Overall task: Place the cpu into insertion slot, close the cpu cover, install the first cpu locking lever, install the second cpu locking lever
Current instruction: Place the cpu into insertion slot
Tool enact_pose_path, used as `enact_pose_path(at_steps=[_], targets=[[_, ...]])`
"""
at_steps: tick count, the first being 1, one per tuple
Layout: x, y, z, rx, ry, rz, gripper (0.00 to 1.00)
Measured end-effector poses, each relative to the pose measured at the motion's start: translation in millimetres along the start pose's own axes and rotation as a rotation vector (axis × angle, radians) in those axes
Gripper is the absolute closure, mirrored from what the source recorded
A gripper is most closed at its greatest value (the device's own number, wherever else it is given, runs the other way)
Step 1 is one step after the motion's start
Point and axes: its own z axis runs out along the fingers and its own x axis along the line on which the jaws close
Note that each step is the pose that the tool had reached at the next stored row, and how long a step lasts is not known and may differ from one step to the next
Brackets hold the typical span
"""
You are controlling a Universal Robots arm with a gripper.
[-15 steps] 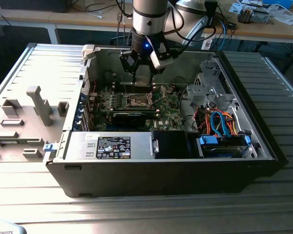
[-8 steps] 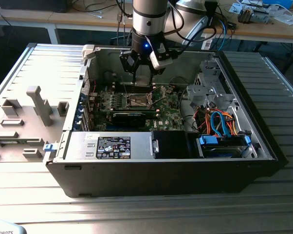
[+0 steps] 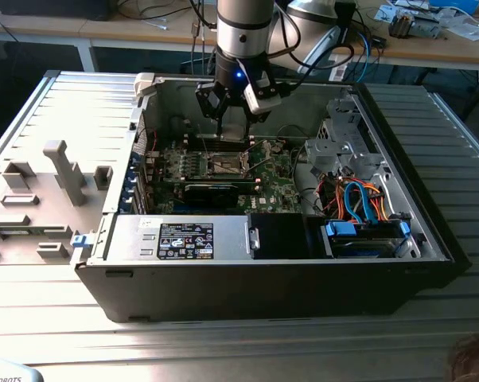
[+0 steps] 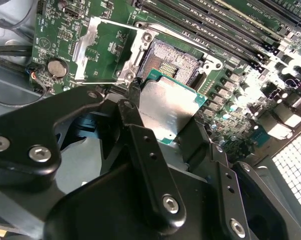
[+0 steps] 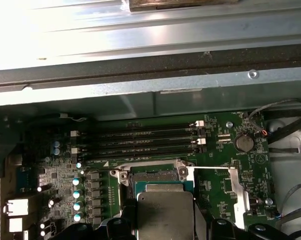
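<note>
Holding the small flat silver-topped cpu (image 4: pixel 170 107) pinched in my black gripper (image 4: pixel 160 120), I have it poised just off the dark square insertion slot (image 4: pixel 173 62), which lies empty. The thin silvery frame-shaped cpu cover (image 4: pixel 85 50) stands flipped open beside it, so by my reckoning no step is finished yet.

The place is a robotics lab or electronics workshop. A robot arm (image 3: pixel 243 32) reaches into an open computer case (image 3: pixel 263 294) lying on a ribbed metal tabletop (image 3: pixel 223 350), its tool (image 4: pixel 166 120) gripping a cpu (image 4: pixel 165 100) above the green motherboard (image 4: pixel 65 35). Behind stand wooden benches (image 3: pixel 104 33) strewn with cables (image 3: pixel 164 12) and parts (image 3: pixel 414 24). A grey fixture block (image 3: pixel 33 215) lies beside the case.
</note>
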Motion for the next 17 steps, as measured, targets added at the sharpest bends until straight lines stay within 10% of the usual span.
enact_pose_path(at_steps=[17], targets=[[-0.1,-0.2,2.9,0.0029,-0.0031,0.033,0.45]])
